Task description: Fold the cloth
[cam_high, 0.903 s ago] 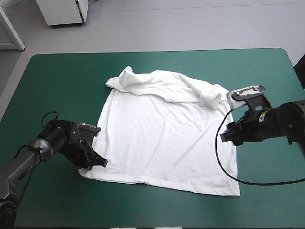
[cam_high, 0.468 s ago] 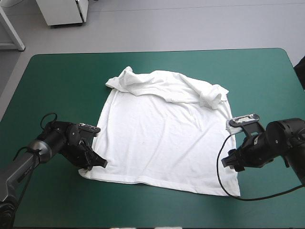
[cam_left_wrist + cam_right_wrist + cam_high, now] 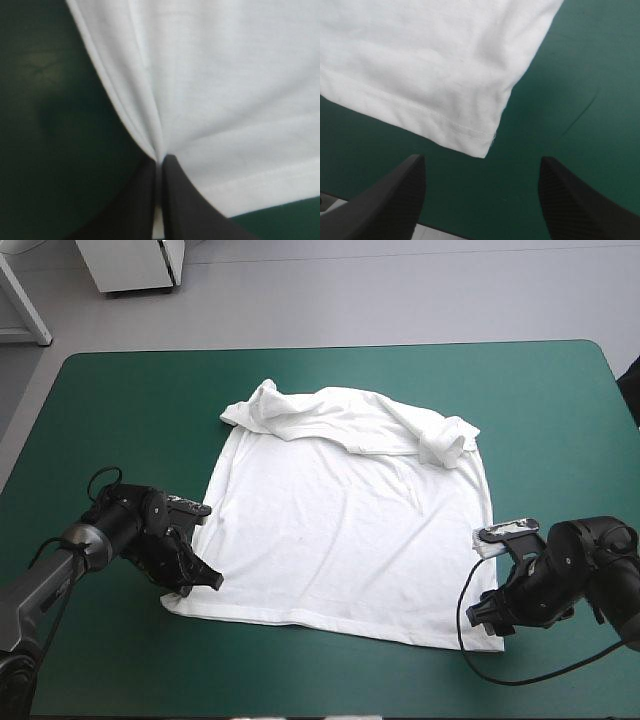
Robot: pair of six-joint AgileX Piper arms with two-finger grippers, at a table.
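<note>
From above, the white T-shirt (image 3: 350, 520) lies spread nearly flat at the middle of the desk (image 3: 120, 410), its hem (image 3: 330, 620) toward the near edge and its sleeves and collar bunched in folds on the far side. The left tool (image 3: 205, 580) sits low at the shirt's near-left corner, touching the cloth, and the right tool (image 3: 485, 618) sits low at the near-right corner. In the left wrist view, the left tool (image 3: 161, 160) is clamped on the T-shirt (image 3: 225, 90): its two black fingers (image 3: 140, 205) meet in a pointed arch with a thin strip of white cloth between them, and creases fan out from the pinch across the fabric, with the teal-green cover (image 3: 50, 125) to one side. In the right wrist view, the right tool (image 3: 481, 159) has its fingers (image 3: 395, 200) standing wide apart, holding nothing; the stitched hem corner of the T-shirt (image 3: 420, 60) lies flat on the teal-green cover (image 3: 580, 75) just ahead of the gap between them, not touching either finger
</note>
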